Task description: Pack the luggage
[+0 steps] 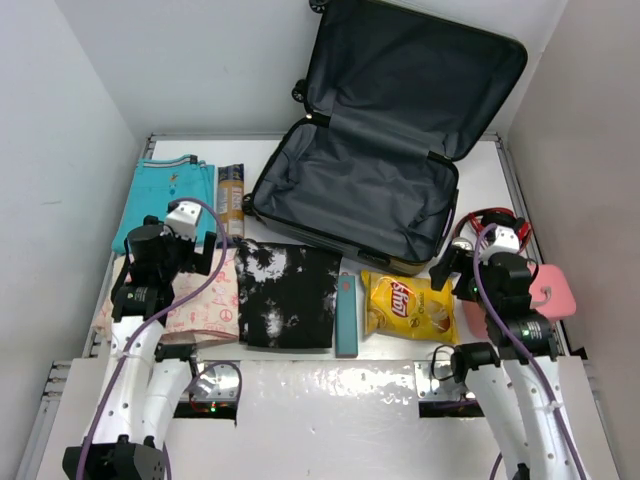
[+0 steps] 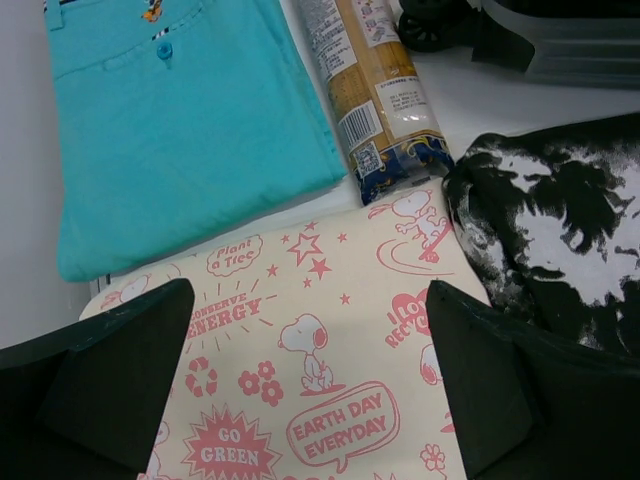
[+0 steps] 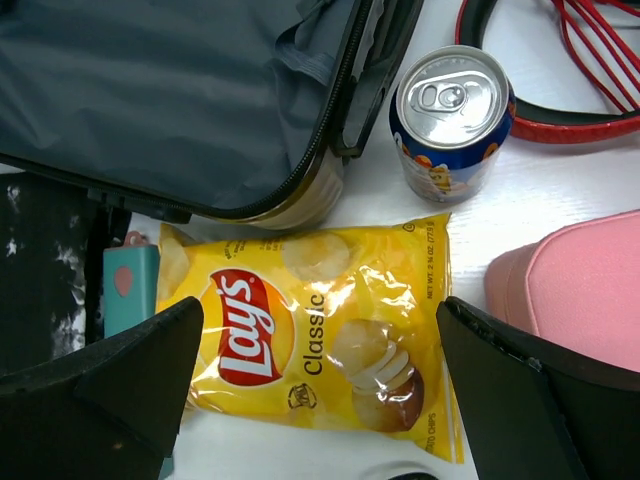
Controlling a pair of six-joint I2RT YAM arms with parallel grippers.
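Observation:
The luggage point(image 1: 350, 195) lies open at the back centre, its lid point(image 1: 420, 70) leaning on the wall and its dark grey lining empty. It also shows in the right wrist view point(image 3: 150, 100). My left gripper point(image 1: 170, 262) is open and empty above a cream cloth with red Snoopy prints point(image 2: 300, 340). My right gripper point(image 1: 452, 272) is open and empty above a yellow Lay's chips bag point(image 3: 320, 340), its fingers point(image 3: 120, 380) well clear of the bag. They do not touch the table.
Teal shorts point(image 1: 165, 195) and a spaghetti pack point(image 1: 232, 200) lie at the back left. A black-and-white shirt point(image 1: 288, 295) and a teal case point(image 1: 346, 315) lie in front of the luggage. A soda can point(image 3: 452, 120), red headphones point(image 1: 490, 225) and a pink pouch point(image 1: 555, 290) are at the right.

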